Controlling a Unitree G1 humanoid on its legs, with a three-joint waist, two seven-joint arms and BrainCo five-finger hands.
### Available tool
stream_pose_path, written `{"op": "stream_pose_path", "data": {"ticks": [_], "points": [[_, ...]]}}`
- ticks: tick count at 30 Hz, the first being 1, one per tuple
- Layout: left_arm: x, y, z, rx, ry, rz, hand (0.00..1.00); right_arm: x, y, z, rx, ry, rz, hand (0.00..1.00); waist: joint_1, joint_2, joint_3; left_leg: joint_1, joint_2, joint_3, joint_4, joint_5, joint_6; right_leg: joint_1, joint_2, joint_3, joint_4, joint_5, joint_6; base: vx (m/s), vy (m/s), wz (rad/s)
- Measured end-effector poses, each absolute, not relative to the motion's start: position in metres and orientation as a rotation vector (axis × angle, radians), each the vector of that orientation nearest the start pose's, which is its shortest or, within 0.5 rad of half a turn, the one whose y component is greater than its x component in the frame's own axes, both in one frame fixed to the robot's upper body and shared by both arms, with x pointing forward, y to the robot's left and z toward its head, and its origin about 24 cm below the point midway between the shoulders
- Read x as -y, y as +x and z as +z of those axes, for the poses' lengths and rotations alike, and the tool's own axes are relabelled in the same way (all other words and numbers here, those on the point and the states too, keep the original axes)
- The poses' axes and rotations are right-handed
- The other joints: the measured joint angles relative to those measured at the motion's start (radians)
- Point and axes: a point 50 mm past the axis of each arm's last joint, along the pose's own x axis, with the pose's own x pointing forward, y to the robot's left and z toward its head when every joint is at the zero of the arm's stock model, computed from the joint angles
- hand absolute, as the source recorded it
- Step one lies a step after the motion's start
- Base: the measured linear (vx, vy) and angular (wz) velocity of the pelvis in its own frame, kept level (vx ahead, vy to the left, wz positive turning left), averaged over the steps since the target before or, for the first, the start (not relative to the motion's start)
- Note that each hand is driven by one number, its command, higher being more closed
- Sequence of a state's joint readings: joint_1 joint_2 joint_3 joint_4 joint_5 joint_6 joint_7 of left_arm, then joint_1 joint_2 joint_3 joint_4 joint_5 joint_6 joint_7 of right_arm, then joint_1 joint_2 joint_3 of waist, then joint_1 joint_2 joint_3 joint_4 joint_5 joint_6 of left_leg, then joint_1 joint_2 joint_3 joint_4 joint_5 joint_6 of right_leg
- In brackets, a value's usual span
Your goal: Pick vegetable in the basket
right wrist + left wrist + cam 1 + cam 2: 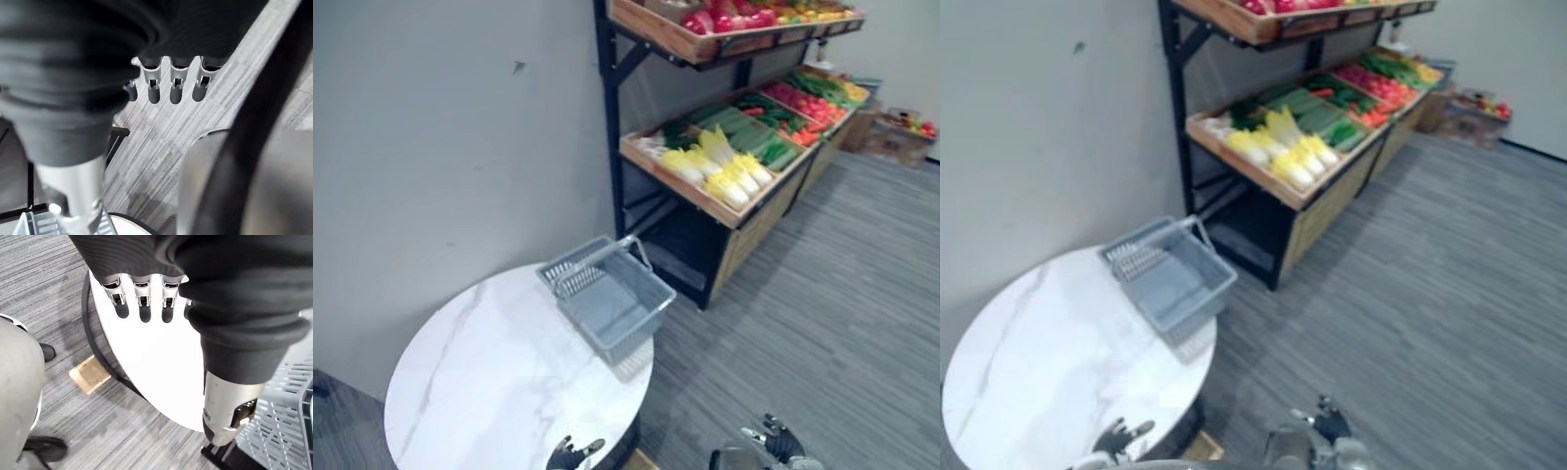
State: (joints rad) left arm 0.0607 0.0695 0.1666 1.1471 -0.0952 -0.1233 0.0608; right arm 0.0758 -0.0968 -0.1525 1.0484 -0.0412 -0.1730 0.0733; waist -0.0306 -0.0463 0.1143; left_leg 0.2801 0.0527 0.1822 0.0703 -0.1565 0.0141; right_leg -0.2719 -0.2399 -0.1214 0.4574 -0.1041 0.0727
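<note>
So, veggies well ahead, rightward on rack; right hand nearer, left hand by table, basket beyond. Both hands relaxed, fingers straight, empty.

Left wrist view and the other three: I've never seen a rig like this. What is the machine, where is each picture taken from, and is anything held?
This is a two-legged humanoid robot whose two arms end in hands. The two wide pictures come from a stereo camera on its head, looking down. The two close pictures come from cameras on its wrists, each looking along its own hand. The left hand hangs over the edge of a round white table, fingers straight, holding nothing. The right hand hangs above the grey floor, also open and empty. A grey plastic basket stands empty on the table. Beyond it, a wooden rack holds vegetables; none has been picked yet.
</note>
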Motion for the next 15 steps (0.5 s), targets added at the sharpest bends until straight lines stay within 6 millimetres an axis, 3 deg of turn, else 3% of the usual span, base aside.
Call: {"op": "stream_pose_path", "data": {"ticks": [2, 3, 4, 5, 7, 9, 12, 13, 14, 15], "points": [[-0.202, 0.091, -0.162, -1.042, -0.1, 0.362, 0.0, 0.206, 0.107, -0.152, -0.949, -0.024, -0.113, 0.0, 0.005, -0.005, 0.004, 0.026, 0.02, -0.034, -0.003, -0.085, -0.06, 0.0, -0.003, 0.057, -0.214, 0.104, 0.009, 0.57, -0.418, 0.89], [-0.195, 0.087, -0.164, -1.054, -0.148, 0.396, 0.0, 0.215, 0.107, -0.151, -0.954, -0.048, -0.12, 0.0, 0.009, 0.03, 0.014, 0.047, 0.06, -0.058, -0.007, -0.122, -0.099, 0.003, 0.031, 0.054, -0.163, 0.149, 0.054, 0.44, -0.362, 0.49], [-0.19, 0.085, -0.165, -1.055, -0.173, 0.408, 0.0, 0.219, 0.109, -0.149, -0.953, -0.06, -0.125, 0.0, 0.013, 0.043, 0.011, 0.038, 0.071, -0.059, 0.001, -0.11, -0.088, -0.008, 0.037, 0.048, -0.136, 0.117, 0.051, 0.29, -0.285, 0.32], [-0.189, 0.085, -0.165, -1.049, -0.191, 0.419, 0.0, 0.221, 0.112, -0.148, -0.944, -0.067, -0.124, 0.0, 0.015, 0.055, 0.014, 0.028, 0.073, -0.07, 0.022, -0.09, -0.066, -0.027, 0.033, 0.044, -0.076, 0.067, 0.05, 0.24, -0.301, 0.31], [-0.184, 0.08, -0.167, -1.064, -0.214, 0.433, 0.0, 0.225, 0.11, -0.148, -0.956, -0.09, -0.117, 0.0, 0.005, 0.071, 0.008, 0.015, 0.093, -0.141, 0.053, -0.018, -0.068, -0.02, 0.018, -0.012, 0.017, -0.035, 0.028, 0.32, -0.382, 0.58], [-0.183, 0.077, -0.168, -1.069, -0.225, 0.439, 0.0, 0.227, 0.103, -0.151, -0.989, -0.098, -0.117, 0.0, 0.006, 0.082, -0.001, -0.016, 0.127, -0.205, 0.1, 0.024, -0.07, 0.024, 0.027, -0.072, 0.016, -0.079, 0.014, 0.34, -0.357, 0.78], [-0.188, 0.077, -0.167, -1.062, -0.242, 0.476, 0.0, 0.226, 0.095, -0.155, -1.034, -0.092, -0.116, 0.0, 0.007, 0.078, -0.001, -0.122, 0.159, -0.257, 0.25, 0.114, -0.116, 0.099, 0.034, -0.162, -0.027, -0.101, -0.007, 0.28, -0.292, 0.83], [-0.191, 0.077, -0.167, -1.061, -0.239, 0.482, 0.0, 0.227, 0.092, -0.156, -1.045, -0.092, -0.119, 0.0, 0.006, 0.074, 0.001, -0.159, 0.175, -0.234, 0.301, 0.18, -0.143, 0.141, 0.029, -0.202, -0.055, -0.101, -0.02, 0.26, -0.209, 0.85], [-0.194, 0.077, -0.166, -1.06, -0.23, 0.484, 0.0, 0.226, 0.086, -0.158, -1.065, -0.087, -0.123, 0.0, 0.004, 0.066, 0.003, -0.184, 0.198, -0.165, 0.341, 0.243, -0.147, 0.194, 0.019, -0.244, -0.097, -0.098, -0.028, 0.26, -0.189, 0.87], [-0.196, 0.077, -0.166, -1.057, -0.226, 0.482, 0.0, 0.225, 0.083, -0.159, -1.074, -0.084, -0.124, 0.0, 0.004, 0.065, 0.004, -0.194, 0.216, -0.112, 0.367, 0.239, -0.149, 0.224, 0.016, -0.268, -0.118, -0.095, -0.033, 0.19, -0.121, 0.91]]}}
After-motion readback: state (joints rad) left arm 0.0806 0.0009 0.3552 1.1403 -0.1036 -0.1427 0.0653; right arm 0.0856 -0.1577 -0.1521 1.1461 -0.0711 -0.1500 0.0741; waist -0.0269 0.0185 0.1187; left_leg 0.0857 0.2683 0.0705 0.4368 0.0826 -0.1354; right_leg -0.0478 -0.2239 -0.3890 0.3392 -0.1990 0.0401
